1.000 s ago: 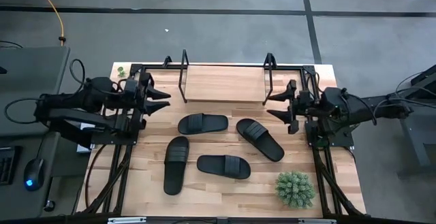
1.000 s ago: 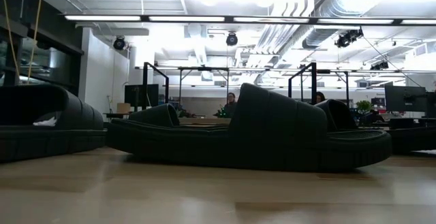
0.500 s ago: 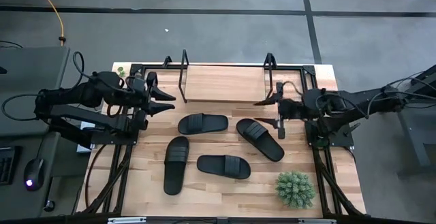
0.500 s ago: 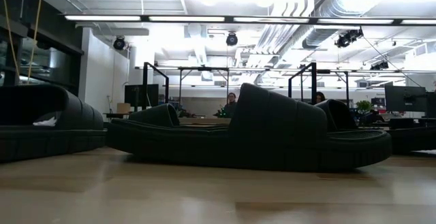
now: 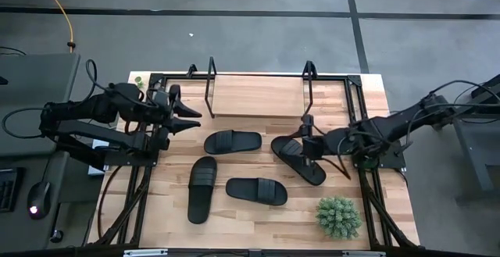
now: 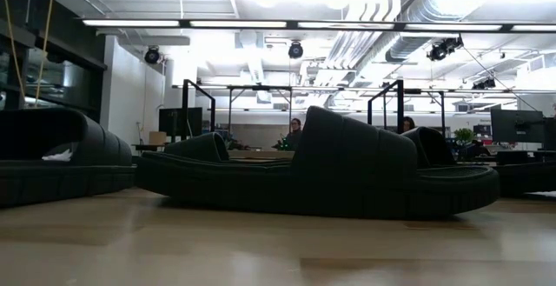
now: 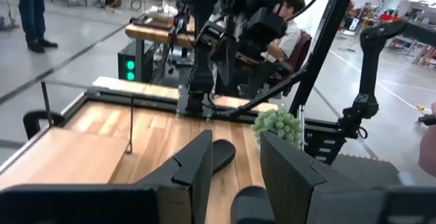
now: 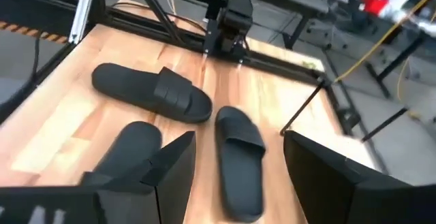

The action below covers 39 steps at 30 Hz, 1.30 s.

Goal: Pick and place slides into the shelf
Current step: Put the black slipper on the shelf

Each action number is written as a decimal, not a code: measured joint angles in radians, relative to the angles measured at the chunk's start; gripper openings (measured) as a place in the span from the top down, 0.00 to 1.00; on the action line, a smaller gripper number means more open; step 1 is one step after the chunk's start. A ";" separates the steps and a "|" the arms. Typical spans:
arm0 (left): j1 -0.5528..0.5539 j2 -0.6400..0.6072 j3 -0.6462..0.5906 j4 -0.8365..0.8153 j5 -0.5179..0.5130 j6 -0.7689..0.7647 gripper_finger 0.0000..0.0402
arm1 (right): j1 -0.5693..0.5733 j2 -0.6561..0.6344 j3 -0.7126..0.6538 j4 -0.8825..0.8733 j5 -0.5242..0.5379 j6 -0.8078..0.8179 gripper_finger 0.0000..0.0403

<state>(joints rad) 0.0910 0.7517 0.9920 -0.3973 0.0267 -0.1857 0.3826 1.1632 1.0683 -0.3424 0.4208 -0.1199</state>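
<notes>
worktop [image 5: 258,210]: wood, four slides loose on it, as before
shelf [image 5: 258,94]: back edge, board bare
right arm: has swung in from right edge, now stretched over worktop
right gripper [image 5: 307,146]: jaws apart, over right slide [image 5: 298,160], not gripping
left gripper [image 5: 186,116]: unmoved near shelf's left upright, jaws part-open, empty
other slides [image 5: 232,141]: centre, apart from both grippers

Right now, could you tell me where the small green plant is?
In the high view, the green plant sits at the table's near right corner, just beyond the right-hand slide and below the right end effector.
</notes>
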 joint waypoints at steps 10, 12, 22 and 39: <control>0.000 0.048 -0.058 -0.024 0.000 0.021 0.72 | 0.007 0.049 0.000 -0.065 -0.045 0.256 0.47; 0.000 0.061 -0.073 -0.022 0.000 0.021 0.72 | 0.007 0.049 0.000 -0.069 -0.045 0.261 0.47; 0.000 0.162 -0.100 -0.025 0.031 0.013 0.72 | 0.013 0.082 -0.004 -0.200 0.030 0.190 0.47; 0.000 0.235 -0.100 -0.022 0.123 0.024 0.72 | 0.145 0.348 -0.006 -0.275 0.074 0.154 0.47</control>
<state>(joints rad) 0.0910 0.9867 0.8925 -0.4191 0.1497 -0.1619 0.5275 1.5109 1.0626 -0.6174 0.4949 0.0344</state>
